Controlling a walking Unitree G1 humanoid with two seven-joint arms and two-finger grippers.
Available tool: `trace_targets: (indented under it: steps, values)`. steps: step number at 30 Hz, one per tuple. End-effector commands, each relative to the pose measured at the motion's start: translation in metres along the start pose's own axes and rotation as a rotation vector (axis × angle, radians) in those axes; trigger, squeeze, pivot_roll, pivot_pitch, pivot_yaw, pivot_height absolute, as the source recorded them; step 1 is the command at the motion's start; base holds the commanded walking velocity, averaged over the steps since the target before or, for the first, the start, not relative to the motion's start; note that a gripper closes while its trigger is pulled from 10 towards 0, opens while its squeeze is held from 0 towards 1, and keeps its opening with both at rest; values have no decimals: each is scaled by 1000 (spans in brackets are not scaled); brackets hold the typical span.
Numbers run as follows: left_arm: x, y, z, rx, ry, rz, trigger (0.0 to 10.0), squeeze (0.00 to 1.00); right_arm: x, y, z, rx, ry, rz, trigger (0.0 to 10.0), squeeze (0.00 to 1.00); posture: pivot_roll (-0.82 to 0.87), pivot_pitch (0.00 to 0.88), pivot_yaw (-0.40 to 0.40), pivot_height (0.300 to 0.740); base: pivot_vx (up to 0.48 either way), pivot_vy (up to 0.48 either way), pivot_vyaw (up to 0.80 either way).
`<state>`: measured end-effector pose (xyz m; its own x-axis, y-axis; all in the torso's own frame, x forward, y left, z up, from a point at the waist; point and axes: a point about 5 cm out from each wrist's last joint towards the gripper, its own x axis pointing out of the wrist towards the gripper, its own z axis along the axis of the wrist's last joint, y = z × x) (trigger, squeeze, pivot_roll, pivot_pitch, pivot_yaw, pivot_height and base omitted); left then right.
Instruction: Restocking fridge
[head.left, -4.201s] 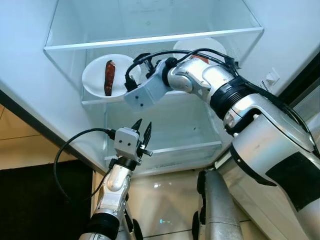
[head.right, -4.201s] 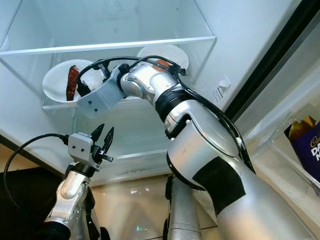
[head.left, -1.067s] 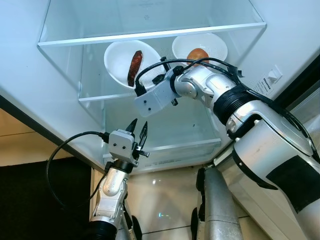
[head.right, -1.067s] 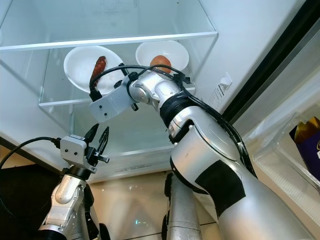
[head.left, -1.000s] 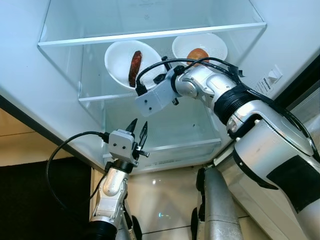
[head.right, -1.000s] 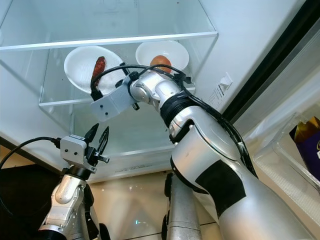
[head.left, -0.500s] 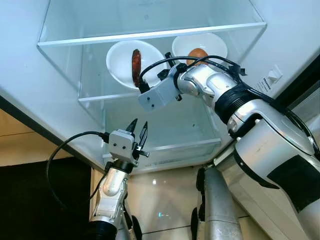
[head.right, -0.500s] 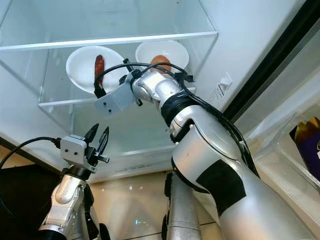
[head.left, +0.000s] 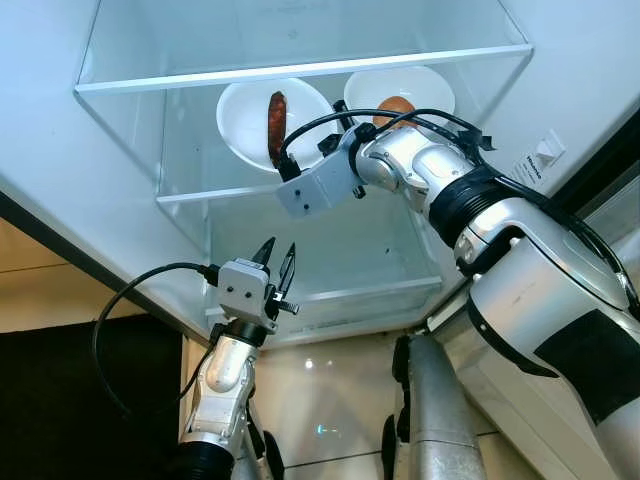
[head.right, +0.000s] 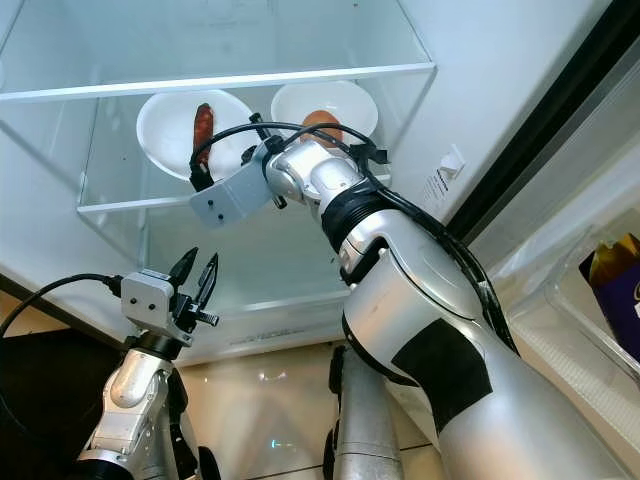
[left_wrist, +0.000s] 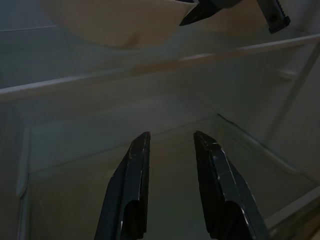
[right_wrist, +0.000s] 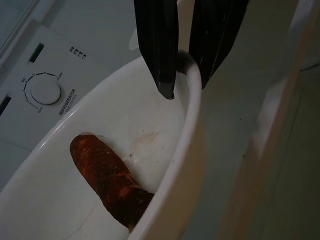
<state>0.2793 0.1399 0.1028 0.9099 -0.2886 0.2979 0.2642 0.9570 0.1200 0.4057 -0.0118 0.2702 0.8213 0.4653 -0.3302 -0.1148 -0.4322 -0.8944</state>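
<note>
A white bowl holding a reddish-brown sausage rests on the middle glass shelf of the open fridge. My right gripper is shut on the bowl's near rim, one finger inside and one outside; the sausage lies at the bottom. A second white bowl with an orange-brown food stands just to its right. My left gripper is open lower down, in front of the shelf below, with nothing between its fingers.
Another glass shelf runs above the bowls. The fridge's temperature dial sits on the back wall behind the bowl. The door rack on the right holds a purple packet. Glossy tiled floor lies below.
The bowl with the sausage has slid to the right along the shelf, closer to the second bowl, with my right gripper on its rim. The left arm has stayed still.
</note>
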Motion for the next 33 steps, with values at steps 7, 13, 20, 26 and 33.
trace_targets:
  steps: [7, 13, 20, 26, 33]
  values:
    - [-6, -3, -6, -10, 32, 0, 10000, 0, -2, -8, -3, 4, 31, -18, 10000, 0, -9, 309, -58, 485, 0, 0, 0]
    - [-6, -3, -6, -10, 32, 1, 10000, 0, -2, -5, -9, -7, 58, -1, 10000, 16, -10, 308, -57, 485, 0, 0, 0]
    - [-5, -4, -6, -12, 31, 0, 10000, 0, -3, -6, -9, 0, 49, 2, 10000, 812, -9, 305, -57, 485, 0, 0, 0]
    - [-5, -3, -6, -11, 31, -2, 10000, 0, -4, -14, -5, 58, 7, -39, 10000, 196, -9, 299, -54, 485, 0, 0, 0]
    - [-3, -3, -6, -10, 30, -5, 10000, 0, -9, -26, -2, 146, -87, -40, 10000, 0, -10, 284, -47, 485, 0, 0, 0]
